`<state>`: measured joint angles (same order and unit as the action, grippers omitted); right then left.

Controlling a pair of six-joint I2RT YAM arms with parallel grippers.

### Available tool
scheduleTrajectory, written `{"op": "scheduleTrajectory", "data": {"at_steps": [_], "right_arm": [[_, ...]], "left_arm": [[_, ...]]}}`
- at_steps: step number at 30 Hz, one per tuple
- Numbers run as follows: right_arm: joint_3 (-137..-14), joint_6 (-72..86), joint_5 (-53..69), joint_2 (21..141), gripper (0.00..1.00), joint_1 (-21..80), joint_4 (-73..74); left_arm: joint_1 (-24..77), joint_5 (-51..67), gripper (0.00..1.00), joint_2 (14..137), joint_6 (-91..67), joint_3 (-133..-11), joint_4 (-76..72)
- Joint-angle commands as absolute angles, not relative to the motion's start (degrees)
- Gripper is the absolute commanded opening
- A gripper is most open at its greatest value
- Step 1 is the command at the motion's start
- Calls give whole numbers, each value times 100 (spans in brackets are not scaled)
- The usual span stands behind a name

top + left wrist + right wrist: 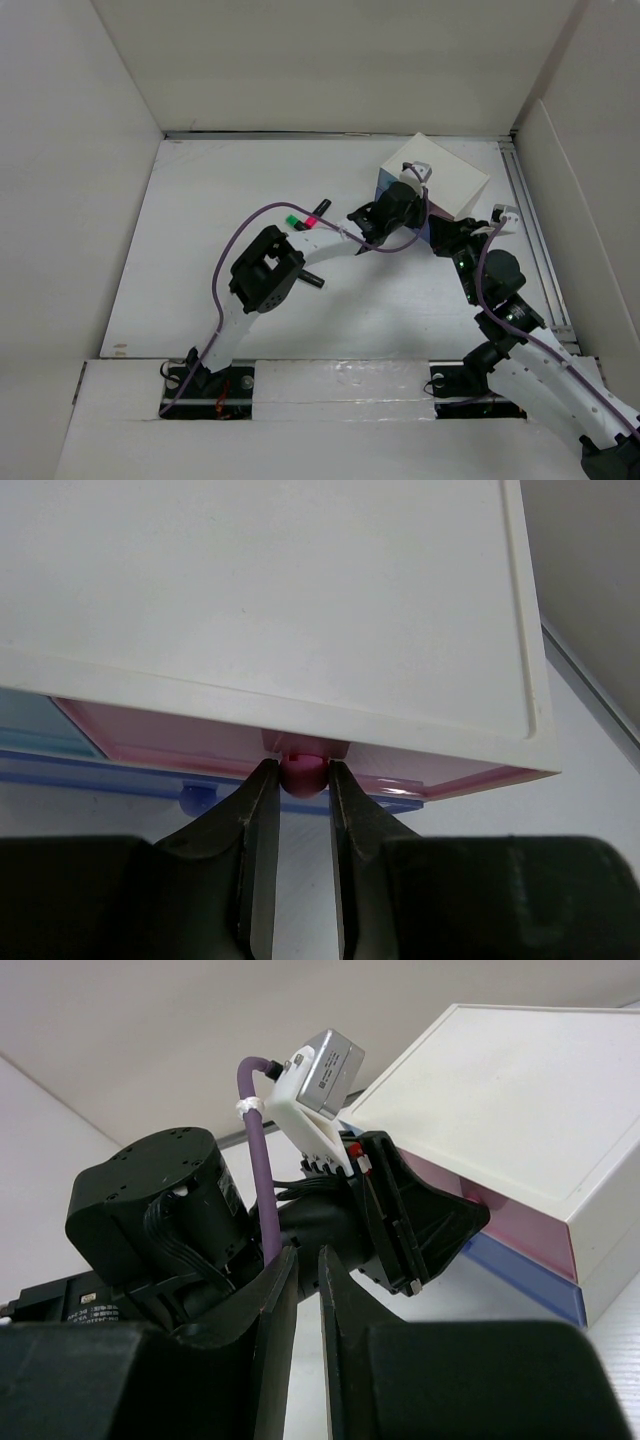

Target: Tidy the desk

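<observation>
The white desk (250,200) holds a small white box (450,175) with drawers at the back right. In the left wrist view my left gripper (302,780) is shut on the round pink knob (302,772) of the pink drawer (170,742), which sits just under the box top (300,600). The blue drawer (100,770) and its blue knob (192,798) lie below it. My left gripper (395,210) is at the box front. My right gripper (307,1260) is shut and empty, near the left wrist, right of it in the top view (450,235).
Red (310,220) and green (293,220) marker ends show beside the left forearm, and a black tip (312,281) pokes out below it. White walls enclose the desk. A metal rail (535,230) runs along the right edge. The box also shows in the right wrist view (530,1090).
</observation>
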<state>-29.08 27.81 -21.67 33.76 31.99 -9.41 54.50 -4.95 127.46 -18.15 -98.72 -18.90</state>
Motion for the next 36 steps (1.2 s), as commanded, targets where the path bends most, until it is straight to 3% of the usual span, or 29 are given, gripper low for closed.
{"op": "scheduleTrajectory", "data": {"at_steps": [1, 29, 36], "right_arm": [[-2900, 2751, -2030, 3375, 21, 3261, -1151], [-2883, 2769, -2144, 3585, 20, 3261, -1195], [-3050, 2742, -2241, 4165, 5, 3261, -1151]], "left_arm": [[5449, -475, 2, 12683, -1758, -10090, -1995], [5449, -44, 0, 10767, -2057, -7489, -2725], [5449, -61, 0, 10574, -1951, -7208, -2707]]}}
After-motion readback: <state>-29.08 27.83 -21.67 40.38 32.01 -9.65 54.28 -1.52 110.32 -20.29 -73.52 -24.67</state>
